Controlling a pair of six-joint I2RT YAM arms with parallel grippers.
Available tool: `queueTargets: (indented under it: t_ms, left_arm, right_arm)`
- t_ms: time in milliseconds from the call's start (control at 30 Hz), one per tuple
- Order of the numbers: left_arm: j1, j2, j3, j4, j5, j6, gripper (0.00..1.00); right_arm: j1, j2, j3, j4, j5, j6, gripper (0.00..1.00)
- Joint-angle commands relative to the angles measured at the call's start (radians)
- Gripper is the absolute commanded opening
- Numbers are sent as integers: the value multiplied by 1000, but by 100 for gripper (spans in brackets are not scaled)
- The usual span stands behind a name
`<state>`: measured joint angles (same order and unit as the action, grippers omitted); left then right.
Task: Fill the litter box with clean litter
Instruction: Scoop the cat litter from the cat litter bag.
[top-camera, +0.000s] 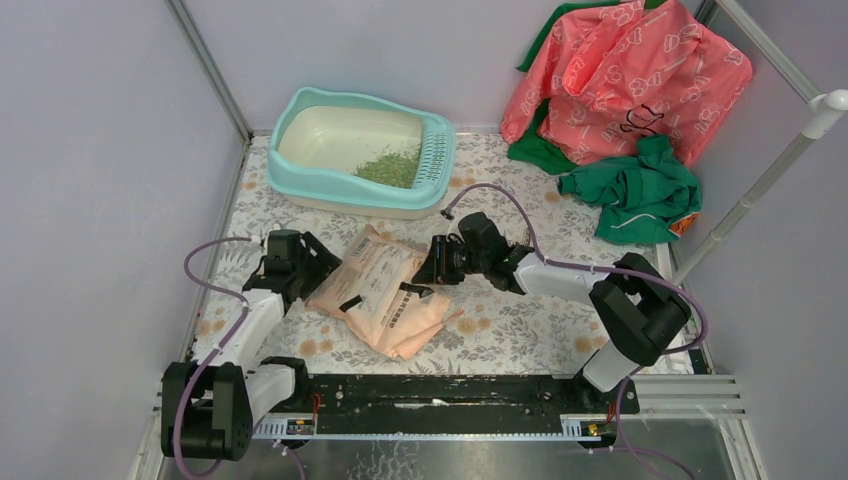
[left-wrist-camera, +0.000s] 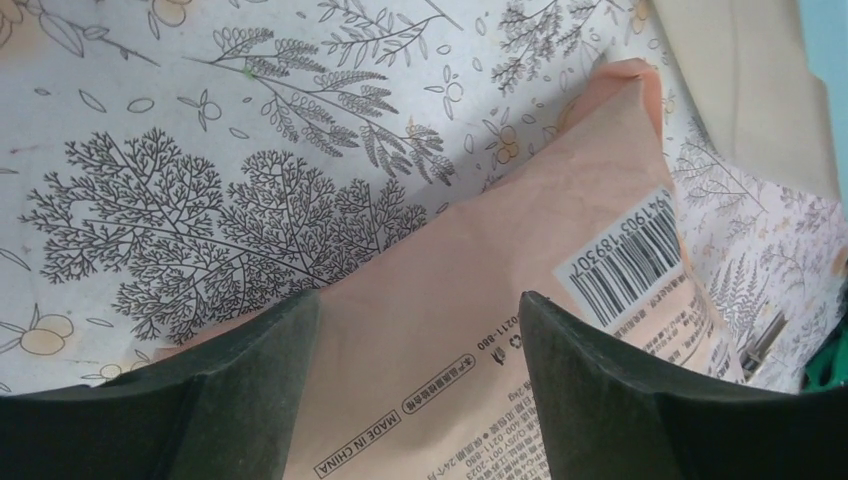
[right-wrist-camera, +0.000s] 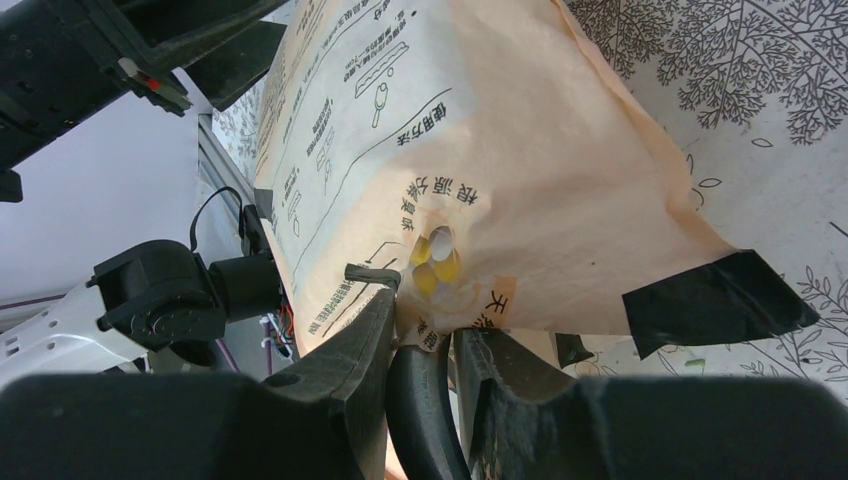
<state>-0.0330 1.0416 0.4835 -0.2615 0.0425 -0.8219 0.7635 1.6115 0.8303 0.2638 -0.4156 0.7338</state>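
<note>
The light-teal litter box (top-camera: 300, 183) stands at the back left of the table, its slotted grille (top-camera: 434, 155) at the right end. A small heap of green clean litter (top-camera: 390, 166) lies in its cream basin next to the grille. A peach printed paper bag (top-camera: 375, 285) lies flat in front of the box. My left gripper (top-camera: 318, 268) is at the bag's left edge. In the left wrist view it (left-wrist-camera: 420, 297) stands open, with the bag (left-wrist-camera: 500, 260) under the gap. My right gripper (top-camera: 420, 272) (right-wrist-camera: 428, 315) is shut on the bag's (right-wrist-camera: 480, 120) right edge, together with a black strap.
A pink printed cloth (top-camera: 620, 80) and a green garment (top-camera: 635, 190) are piled at the back right. A white pole (top-camera: 760, 190) slants along the right side. Grey walls close in the left and the back. Black tape (right-wrist-camera: 710, 300) sticks out from the bag.
</note>
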Motion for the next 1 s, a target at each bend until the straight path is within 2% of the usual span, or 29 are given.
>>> queueTargets:
  t_ms: [0, 67, 233, 500, 733, 967]
  left_arm:
    - [-10, 30, 8, 35, -39, -5, 71]
    - [-20, 49, 11, 38, -39, -8, 65]
    - [-56, 90, 17, 45, -70, -16, 65]
    - [-105, 92, 6, 66, -76, -37, 65]
    - [-120, 83, -10, 88, -63, -51, 65]
    - [-134, 65, -15, 101, -48, -64, 65]
  right_arm:
    - [7, 25, -16, 23, -36, -16, 0]
    - [7, 34, -24, 40, -45, -15, 0]
    - [8, 99, -38, 130, -96, 1, 0]
    - [9, 224, -46, 416, -236, 80, 0]
    - [30, 324, 5, 533, -309, 139, 0]
    - [33, 413, -36, 916, -390, 348, 0]
